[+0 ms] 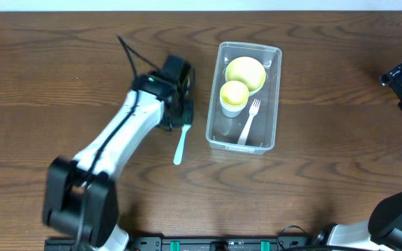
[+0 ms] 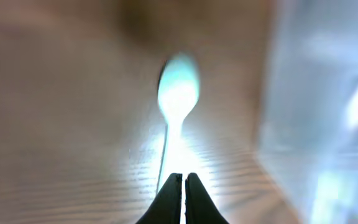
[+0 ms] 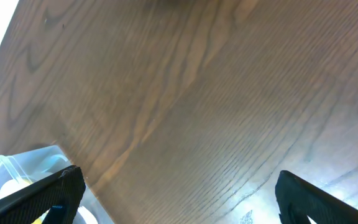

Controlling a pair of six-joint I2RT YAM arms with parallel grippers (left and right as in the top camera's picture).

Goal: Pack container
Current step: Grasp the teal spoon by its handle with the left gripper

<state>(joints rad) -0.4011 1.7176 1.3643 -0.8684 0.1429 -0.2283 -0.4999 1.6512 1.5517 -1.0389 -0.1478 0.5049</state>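
left gripper (image 2: 184, 178) has its fingers pinched together on nothing, above a pale spoon (image 1: 181, 145). the wrist view is blurred but the handle runs straight under the closed tips, with the spoon bowl at the far end. overhead, the spoon lies along the near-far line with its handle end toward the robot, roughly parallel to the container's long side. it is lying on the table (image 1: 61, 84). the container (image 1: 223, 131), a clear bin, sits mid table just beside the spoon on the robot's right, long axis also near-far. the left wrist view shows its wall close on the right edge. inside it are a yellow bowl (image 1: 245, 72) at the far end, a small cup (image 1: 234, 95) against the bowl, and a white fork (image 1: 248, 123) lying lengthwise in the near half. bare floor is left along the near left side. the left arm reaches from its near-left base diagonally up to the gripper and is much the nearer arm. judgement: the coming move turns on carrying the spoon sideways to the right over the near rim wall, keeping it lengthwise so it drops beside the fork. right gripper (image 3: 179, 175) is spread wide and holds nothing. it hangs off at the far right, well apart from the bin, with only a bin corner showing in its view.
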